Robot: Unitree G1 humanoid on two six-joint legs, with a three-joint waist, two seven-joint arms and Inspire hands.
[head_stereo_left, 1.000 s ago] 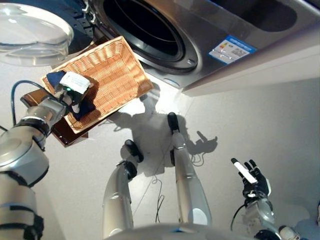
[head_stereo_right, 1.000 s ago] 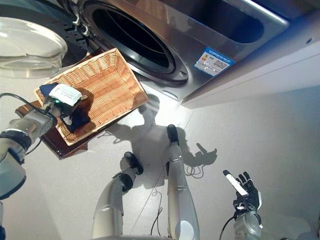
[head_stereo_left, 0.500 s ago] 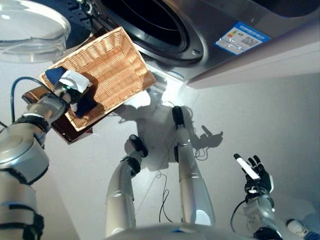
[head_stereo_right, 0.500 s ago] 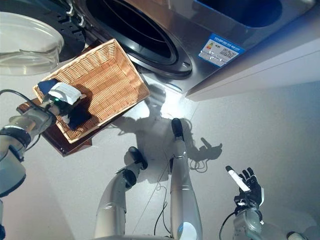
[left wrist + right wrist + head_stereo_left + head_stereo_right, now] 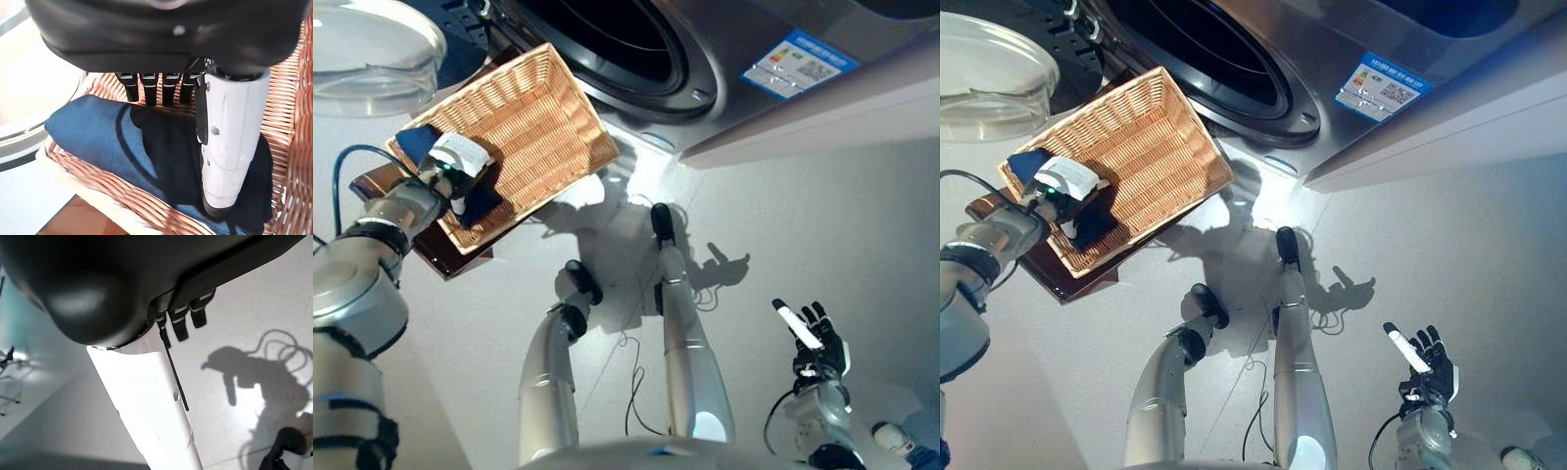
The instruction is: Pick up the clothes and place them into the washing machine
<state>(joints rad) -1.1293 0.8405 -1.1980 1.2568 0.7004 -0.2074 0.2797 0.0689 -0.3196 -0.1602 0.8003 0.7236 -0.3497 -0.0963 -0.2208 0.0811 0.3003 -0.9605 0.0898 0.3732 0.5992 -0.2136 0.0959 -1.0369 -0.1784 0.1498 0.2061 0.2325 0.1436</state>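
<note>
A dark navy cloth (image 5: 481,201) lies folded in the near left corner of the shallow wicker basket (image 5: 543,113), which rests on a low dark brown box (image 5: 440,259) beside the washing machine (image 5: 724,44). My left hand (image 5: 450,164) is down in the basket on the cloth. In the left wrist view its fingers (image 5: 154,90) reach straight to the cloth (image 5: 93,132) and the white-covered thumb (image 5: 227,147) points down with its tip on it. My right hand (image 5: 818,343) hangs low at the right over the floor, fingers straight, holding nothing.
The machine's round drum opening (image 5: 607,34) is open just behind the basket. Its clear glass door (image 5: 367,54) is swung out at the far left. Pale floor (image 5: 822,225) spreads to the right of the machine.
The whole picture has shifted a little as the camera moved. My left hand stays on the navy cloth in the same corner of the basket. The right hand has not moved.
</note>
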